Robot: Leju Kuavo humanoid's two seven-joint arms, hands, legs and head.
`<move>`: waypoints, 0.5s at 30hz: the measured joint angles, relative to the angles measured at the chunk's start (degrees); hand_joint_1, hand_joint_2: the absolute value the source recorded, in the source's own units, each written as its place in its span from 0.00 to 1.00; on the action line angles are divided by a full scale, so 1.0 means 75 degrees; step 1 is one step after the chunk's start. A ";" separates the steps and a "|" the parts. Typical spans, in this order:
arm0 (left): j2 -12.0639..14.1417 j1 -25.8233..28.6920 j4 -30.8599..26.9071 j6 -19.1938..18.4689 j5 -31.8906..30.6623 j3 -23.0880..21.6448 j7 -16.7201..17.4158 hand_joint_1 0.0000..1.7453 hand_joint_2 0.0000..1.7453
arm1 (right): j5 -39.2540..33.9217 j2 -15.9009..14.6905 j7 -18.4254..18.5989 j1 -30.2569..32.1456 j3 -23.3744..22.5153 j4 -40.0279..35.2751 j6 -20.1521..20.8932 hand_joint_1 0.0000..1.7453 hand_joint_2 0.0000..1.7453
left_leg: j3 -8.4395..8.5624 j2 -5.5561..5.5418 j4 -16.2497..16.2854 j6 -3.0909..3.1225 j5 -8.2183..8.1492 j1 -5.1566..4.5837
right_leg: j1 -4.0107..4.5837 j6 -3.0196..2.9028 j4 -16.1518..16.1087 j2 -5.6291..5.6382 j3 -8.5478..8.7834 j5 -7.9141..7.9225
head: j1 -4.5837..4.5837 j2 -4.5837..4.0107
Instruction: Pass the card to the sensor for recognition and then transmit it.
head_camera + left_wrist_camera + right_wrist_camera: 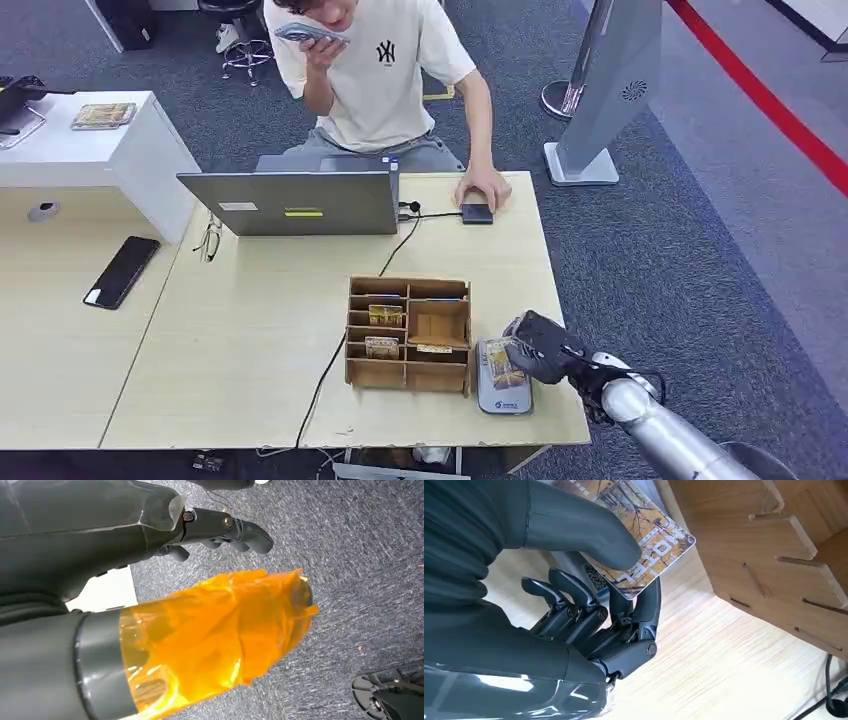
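A light wooden worktop carries a cardboard organiser box with open compartments, some holding cards. Just beside the box, on the side away from the black phone, lies a grey card sensor. The robot's right hand hovers over that sensor, and the right wrist view shows its thick thumb pressing a card printed with an autumn-tree picture against its dark fingers, so the card is pinched firmly and held close beside the box's slotted side wall. The left hand hangs over grey carpet, well away from the box; its thumb is wrapped in orange film, its dark fingers are extended and nothing shows between them, though part of the grasp is hidden. Beyond the box, a grey laptop stands open with its back towards the robot. A person in a pale T-shirt sits behind the laptop, one hand resting on a small dark device with a cable trailing back past the box.
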 joint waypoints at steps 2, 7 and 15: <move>0.0000 0.0001 0.0000 0.0000 0.0000 0.0003 0.0000 0.00 0.00 | 0.0000 0.0006 -0.0003 -0.0004 0.0000 0.0006 0.0000 1.00 1.00 | 0.0000 0.0000 0.0000 0.0000 0.0000 0.0000 | 0.0000 0.0000 0.0000 0.0000 0.0000 0.0000 | 0.0003 0.0000; 0.0000 0.0000 0.0000 0.0003 -0.0009 0.0000 0.0006 0.00 0.00 | 0.0000 0.0020 -0.0012 -0.0009 0.0003 0.0026 0.0000 1.00 1.00 | 0.0000 0.0000 0.0000 0.0000 0.0000 0.0000 | 0.0000 0.0000 0.0000 0.0000 0.0000 0.0000 | 0.0003 0.0000; 0.0000 0.0001 0.0000 0.0000 -0.0020 0.0000 0.0012 0.00 0.00 | 0.0000 0.0038 -0.0012 -0.0019 0.0003 0.0055 0.0000 1.00 1.00 | 0.0000 0.0000 0.0000 0.0000 0.0000 0.0000 | 0.0000 0.0000 0.0000 0.0000 0.0000 0.0000 | 0.0003 0.0000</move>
